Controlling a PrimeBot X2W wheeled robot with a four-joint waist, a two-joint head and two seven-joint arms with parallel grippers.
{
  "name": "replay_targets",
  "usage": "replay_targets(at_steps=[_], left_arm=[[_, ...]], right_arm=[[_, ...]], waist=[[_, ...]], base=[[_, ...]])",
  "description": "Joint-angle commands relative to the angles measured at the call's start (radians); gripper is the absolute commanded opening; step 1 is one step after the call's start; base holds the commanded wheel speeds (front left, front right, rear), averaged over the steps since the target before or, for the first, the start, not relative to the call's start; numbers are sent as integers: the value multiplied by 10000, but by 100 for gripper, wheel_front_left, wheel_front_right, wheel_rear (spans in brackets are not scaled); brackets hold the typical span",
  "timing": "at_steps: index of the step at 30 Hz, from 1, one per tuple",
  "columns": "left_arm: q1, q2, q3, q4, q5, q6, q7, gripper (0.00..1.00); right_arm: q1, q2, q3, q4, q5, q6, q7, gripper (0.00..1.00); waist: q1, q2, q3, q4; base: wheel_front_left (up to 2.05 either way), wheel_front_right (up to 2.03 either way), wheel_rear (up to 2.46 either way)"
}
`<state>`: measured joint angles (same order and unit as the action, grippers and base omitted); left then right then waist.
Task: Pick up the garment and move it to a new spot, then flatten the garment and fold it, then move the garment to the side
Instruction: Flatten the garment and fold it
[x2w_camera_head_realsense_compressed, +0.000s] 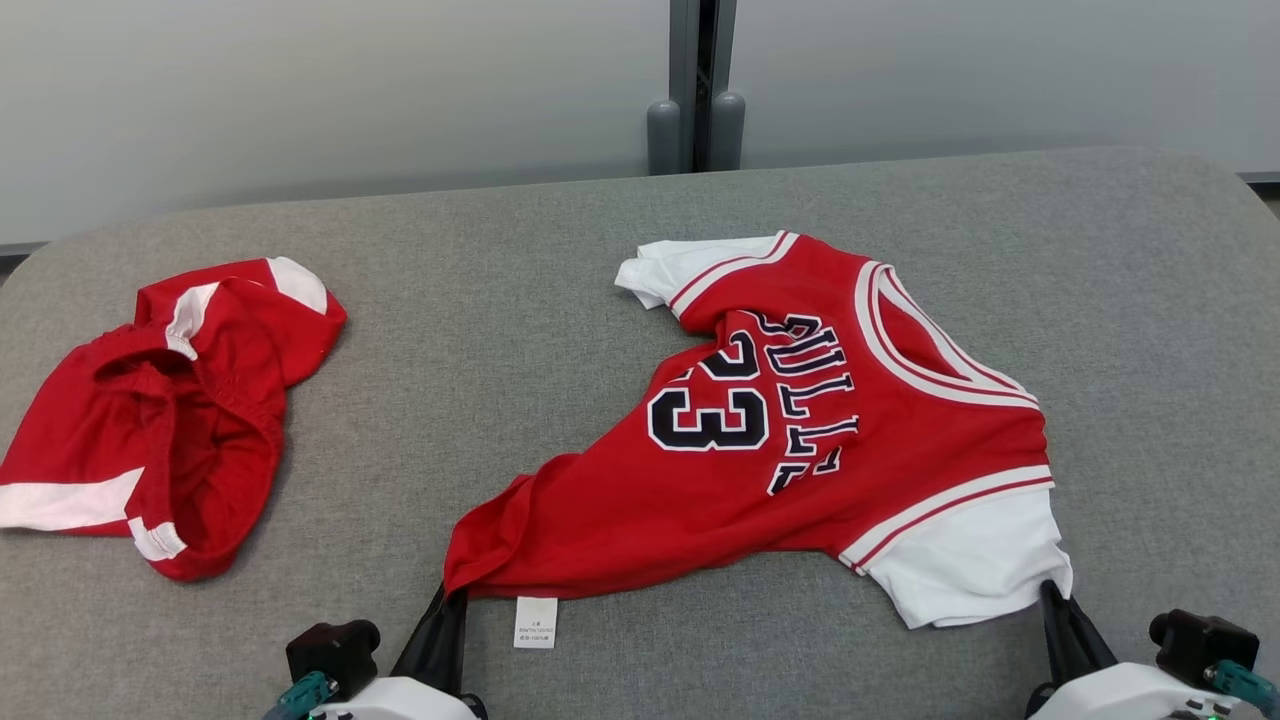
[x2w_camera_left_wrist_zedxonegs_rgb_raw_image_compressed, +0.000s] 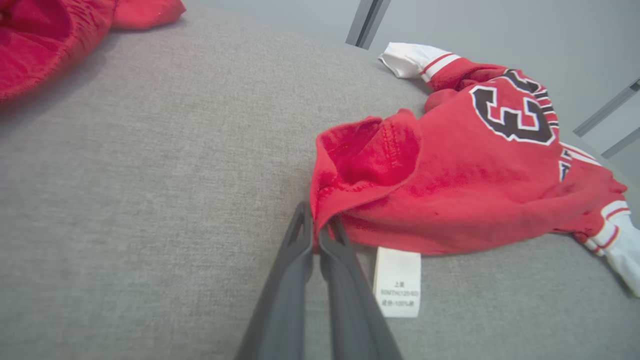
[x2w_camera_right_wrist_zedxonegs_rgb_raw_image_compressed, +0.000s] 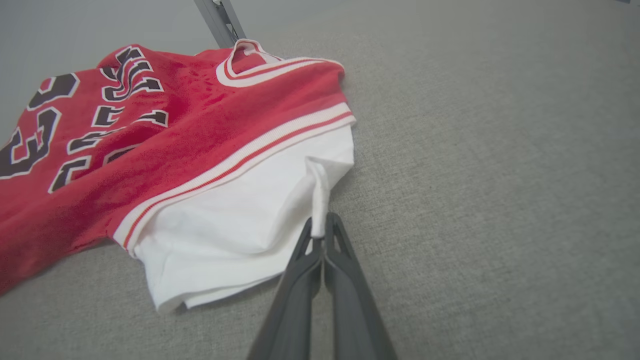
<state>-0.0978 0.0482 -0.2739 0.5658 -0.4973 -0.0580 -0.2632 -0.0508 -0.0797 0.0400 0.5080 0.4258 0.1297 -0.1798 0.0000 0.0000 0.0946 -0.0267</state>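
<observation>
Head view: the jersey (x2w_camera_head_realsense_compressed: 800, 450) is lying on the table (x2w_camera_head_realsense_compressed: 500, 300), reaching away from the left gripper (x2w_camera_head_realsense_compressed: 455, 592) and right gripper (x2w_camera_head_realsense_compressed: 1049, 588). Left wrist view: the left gripper (x2w_camera_left_wrist_zedxonegs_rgb_raw_image_compressed: 316, 235) is pinching the red hem, with the label (x2w_camera_left_wrist_zedxonegs_rgb_raw_image_compressed: 398, 282) lying just right. Right wrist view: the right gripper (x2w_camera_right_wrist_zedxonegs_rgb_raw_image_compressed: 320, 232) is pinching the white sleeve (x2w_camera_right_wrist_zedxonegs_rgb_raw_image_compressed: 240, 220).

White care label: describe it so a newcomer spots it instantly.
On the grey fabric table, find the red jersey numbered 23. The small white rectangular label pokes out under its near hem. Unlike the white sleeves, it carries tiny printed text.
</observation>
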Motion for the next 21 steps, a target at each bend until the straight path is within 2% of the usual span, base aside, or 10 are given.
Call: replay_targets(at_steps=[1,8,12,16,21], left_arm=[[46,44,41,-68,-106,-48,-15,0],[-65,47,-213,-633,-1606,-415,-15,0],[-346,49,-217,-964,-2925,-544,83,0],[-737,50,26,-1586,-3924,-538,521,0],[-1499,99,558,-2518,-4815,-197,1276,0]], right_arm=[[-81,-101,17,-110,76,22,51,0],[-230,-440,396,-1581,723,22,662,0],[-452,-534,422,-2502,1117,22,1033,0],[-812,-647,351,-3236,1444,22,1448,0],[-1636,-641,252,-3656,1939,22,1939,0]], waist=[[0,0,-15,-11],[0,0,-196,-80],[0,0,-346,-115],[0,0,-469,-139],[0,0,-596,-186]], base=[[0,0,0],[0,0,0],[0,0,0],[0,0,0],[0,0,0]])
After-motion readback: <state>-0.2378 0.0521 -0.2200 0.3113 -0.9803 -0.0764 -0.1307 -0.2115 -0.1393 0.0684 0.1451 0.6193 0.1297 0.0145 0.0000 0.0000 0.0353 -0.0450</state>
